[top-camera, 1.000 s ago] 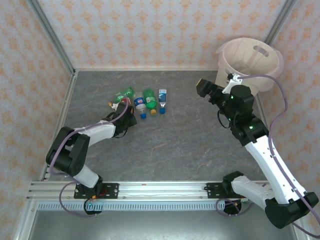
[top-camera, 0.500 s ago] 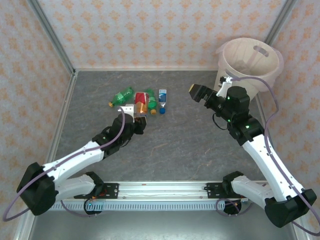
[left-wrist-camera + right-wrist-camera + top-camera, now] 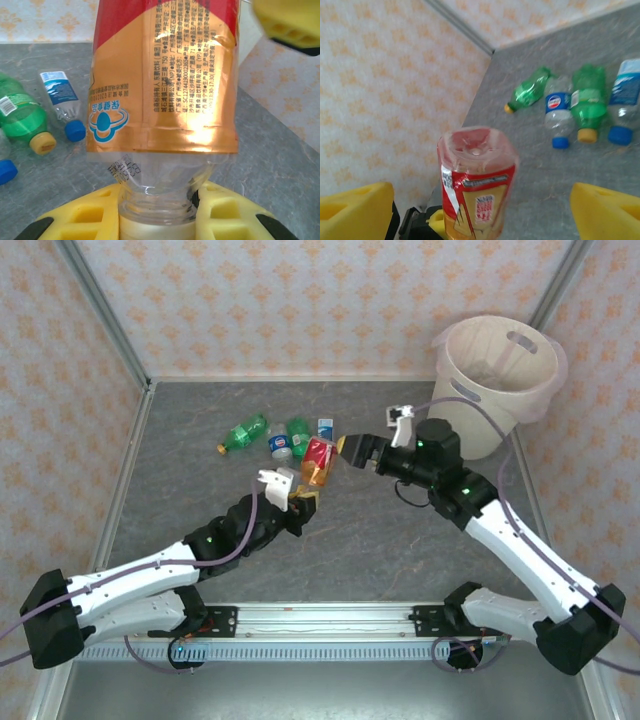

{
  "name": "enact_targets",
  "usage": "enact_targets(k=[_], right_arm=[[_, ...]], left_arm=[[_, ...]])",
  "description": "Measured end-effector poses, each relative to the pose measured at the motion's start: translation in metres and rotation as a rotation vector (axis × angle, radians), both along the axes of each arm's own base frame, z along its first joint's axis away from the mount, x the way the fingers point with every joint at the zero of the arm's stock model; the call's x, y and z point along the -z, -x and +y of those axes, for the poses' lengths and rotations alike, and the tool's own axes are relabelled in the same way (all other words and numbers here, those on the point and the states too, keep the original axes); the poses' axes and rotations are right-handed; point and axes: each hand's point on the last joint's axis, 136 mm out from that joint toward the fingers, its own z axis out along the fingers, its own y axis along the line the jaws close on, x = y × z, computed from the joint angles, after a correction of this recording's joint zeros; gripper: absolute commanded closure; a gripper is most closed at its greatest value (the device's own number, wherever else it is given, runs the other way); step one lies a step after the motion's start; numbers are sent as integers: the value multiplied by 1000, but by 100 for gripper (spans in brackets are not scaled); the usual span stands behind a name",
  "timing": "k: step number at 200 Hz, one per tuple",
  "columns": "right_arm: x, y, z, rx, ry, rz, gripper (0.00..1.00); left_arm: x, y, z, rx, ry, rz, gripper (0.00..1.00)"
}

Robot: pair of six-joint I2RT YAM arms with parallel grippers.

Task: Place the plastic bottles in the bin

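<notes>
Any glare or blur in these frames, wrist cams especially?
Left wrist: sharp, bright glare on the gold label of the held red-and-gold bottle. Right wrist: soft throughout, the loose bottles smeared. Top external: even light, crisp.

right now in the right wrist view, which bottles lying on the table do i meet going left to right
small green bottle with orange cap, clear bottle with blue label, larger green bottle with yellow cap, clear bottle with pale blue label

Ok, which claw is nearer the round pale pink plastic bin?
Right. The right claw is open, just short of the bottle in the left claw; the left claw, shut on a red-labelled clear plastic bottle, is farther from the bin.
</notes>
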Motion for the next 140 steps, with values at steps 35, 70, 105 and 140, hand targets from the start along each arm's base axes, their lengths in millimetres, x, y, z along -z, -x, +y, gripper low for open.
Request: enact_targets(k=[35, 70, 105, 140], right_arm=[[23, 5, 31, -75, 54, 48, 10], [33, 7, 42, -103, 82, 65, 18], [39, 9, 50, -127, 99, 73, 27], [37, 10, 52, -134, 92, 76, 42]], left_arm=[[-2, 7, -7, 30, -24, -28, 76], [-2, 8, -7, 31, -33, -38, 77], [-2, 10, -9, 44, -46, -47, 77], [-2, 11, -10, 50, -46, -48, 77]])
